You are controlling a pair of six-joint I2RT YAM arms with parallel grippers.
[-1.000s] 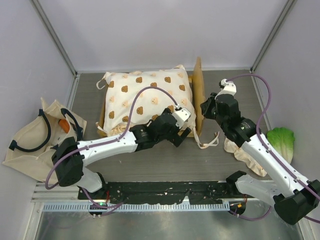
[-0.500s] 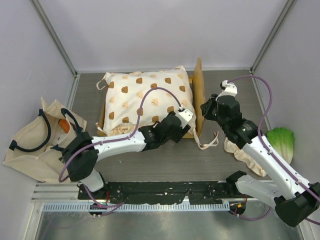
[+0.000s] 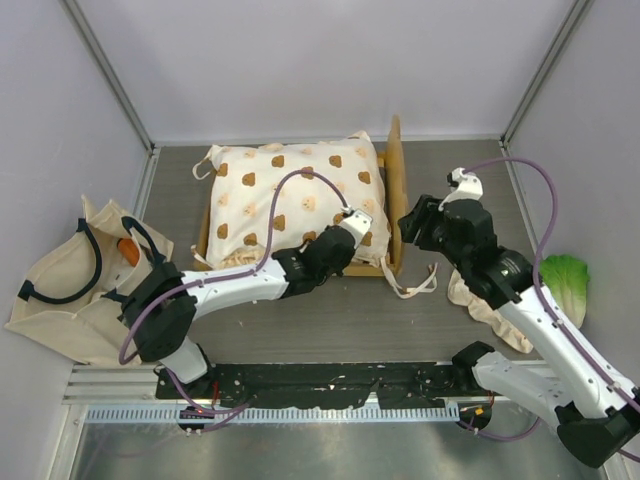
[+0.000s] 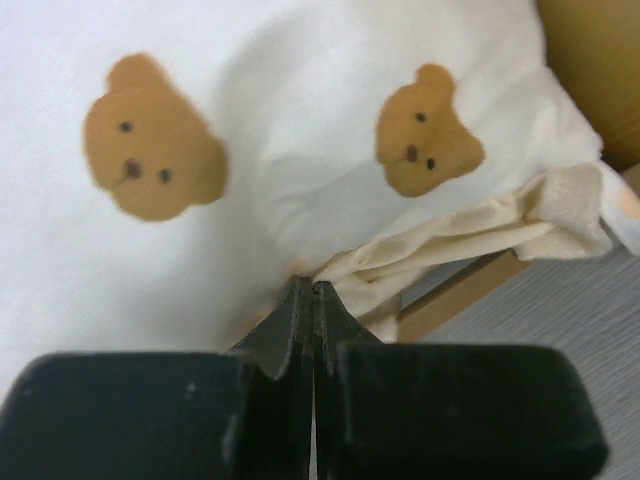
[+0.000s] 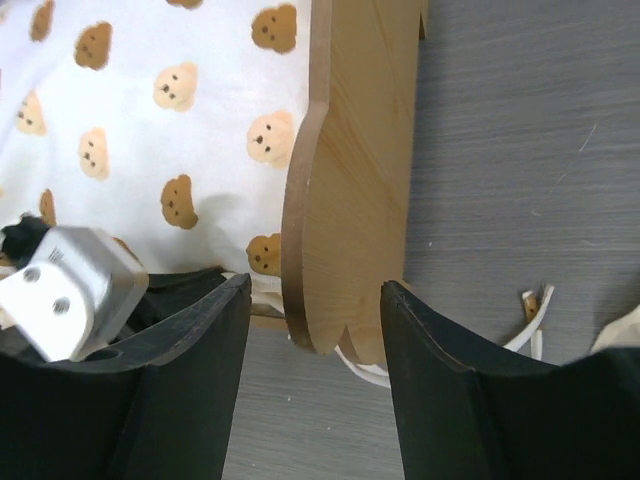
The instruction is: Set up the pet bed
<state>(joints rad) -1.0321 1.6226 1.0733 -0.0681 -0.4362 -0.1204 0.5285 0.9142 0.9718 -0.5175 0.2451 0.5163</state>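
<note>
Now the left gripper (image 4: pixel 308 292) is fully closed at the cushion's (image 4: pixel 300 150) near-right corner; the right gripper (image 5: pixel 315 290), jaws parted, is beside the headboard (image 5: pixel 355 150).

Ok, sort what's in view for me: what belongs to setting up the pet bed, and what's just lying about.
For the job: bed frame; bear-print cushion.
Lying about: tote bag; lettuce toy; crumpled cloth.

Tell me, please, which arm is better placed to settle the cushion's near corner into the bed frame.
Left, probably. The left gripper is shut with its tips at the near corner of the cushion, by the headboard. The right gripper stands open beside the headboard's end, off the cushion.
</note>
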